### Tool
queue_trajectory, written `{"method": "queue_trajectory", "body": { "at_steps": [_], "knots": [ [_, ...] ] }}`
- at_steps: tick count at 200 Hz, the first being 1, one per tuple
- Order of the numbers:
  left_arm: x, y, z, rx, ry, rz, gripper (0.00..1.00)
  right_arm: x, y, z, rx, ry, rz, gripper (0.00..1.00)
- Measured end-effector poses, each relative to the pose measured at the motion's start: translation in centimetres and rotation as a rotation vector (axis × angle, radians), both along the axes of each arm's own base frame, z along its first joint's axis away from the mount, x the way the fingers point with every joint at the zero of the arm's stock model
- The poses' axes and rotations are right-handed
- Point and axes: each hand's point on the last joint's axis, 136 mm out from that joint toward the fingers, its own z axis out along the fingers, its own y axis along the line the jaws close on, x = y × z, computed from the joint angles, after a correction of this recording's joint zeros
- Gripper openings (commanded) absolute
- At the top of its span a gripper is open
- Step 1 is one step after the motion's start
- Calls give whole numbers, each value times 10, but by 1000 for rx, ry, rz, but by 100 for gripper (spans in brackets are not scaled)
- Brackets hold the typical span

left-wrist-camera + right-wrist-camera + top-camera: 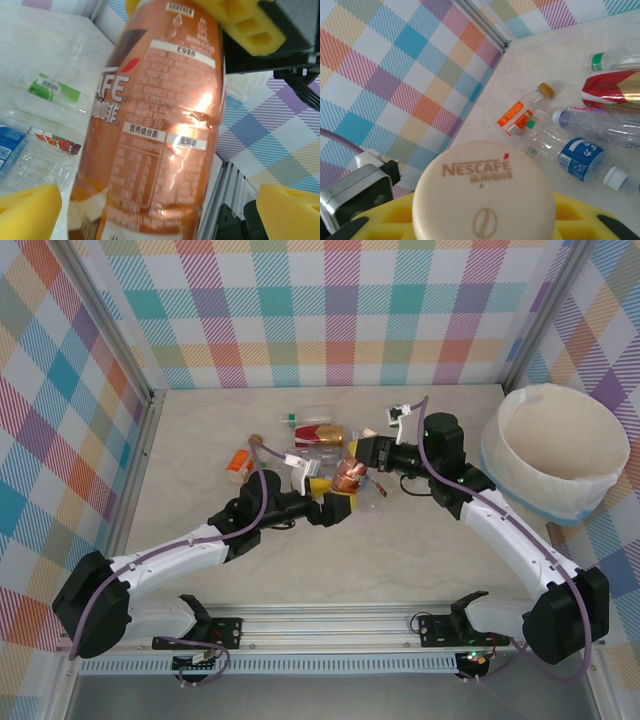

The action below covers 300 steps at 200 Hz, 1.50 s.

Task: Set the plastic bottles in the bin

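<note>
A copper-brown coffee bottle (350,478) hangs above the table between both grippers. My right gripper (364,454) is shut on it just below its cream cap (482,192), and yellow fingers (580,215) press both sides. My left gripper (160,217) is open around the bottle's lower body (160,130), with its yellow pads (27,212) standing apart from the label. More plastic bottles lie on the table behind: an orange-labelled one (522,117), a blue-labelled one (580,160), a red and gold one (615,90). The bin (540,495) stands at the far right.
The loose bottles form a pile (310,435) at the table's middle back. Checked walls enclose the table on three sides, with a metal post (150,400) at the back left corner. A metal rail (320,625) runs along the near edge.
</note>
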Motion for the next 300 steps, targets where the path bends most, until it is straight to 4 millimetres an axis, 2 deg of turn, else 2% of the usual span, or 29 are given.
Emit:
{"method": "queue_trajectory", "body": {
  "at_steps": [15,59,92,112,147,185,212,234,268,300],
  "knots": [
    [3,7,0,13,-2,40,100,1,-5,4,-20,-18,-28,0],
    [15,34,-21,70,32,174,100,4,-29,12,-76,-64,-137,0],
    [26,59,-34,102,54,306,100,10,-64,23,-154,-126,-289,0],
    [31,78,-41,121,58,397,100,9,-91,42,-208,-211,-402,0],
    [34,111,-50,170,68,547,100,1,-144,91,-291,-402,-618,0],
    [34,147,-60,167,84,694,100,-3,-187,134,-402,-551,-789,0],
    [32,162,-67,167,102,746,100,-5,-221,163,-490,-626,-917,0],
    [33,167,-67,156,106,764,100,-5,-260,182,-561,-648,-1059,0],
    [33,168,-67,152,110,770,100,1,-310,189,-647,-608,-1230,0],
    [34,169,-68,155,115,772,100,11,-351,174,-712,-517,-1350,1]
  ]
}}
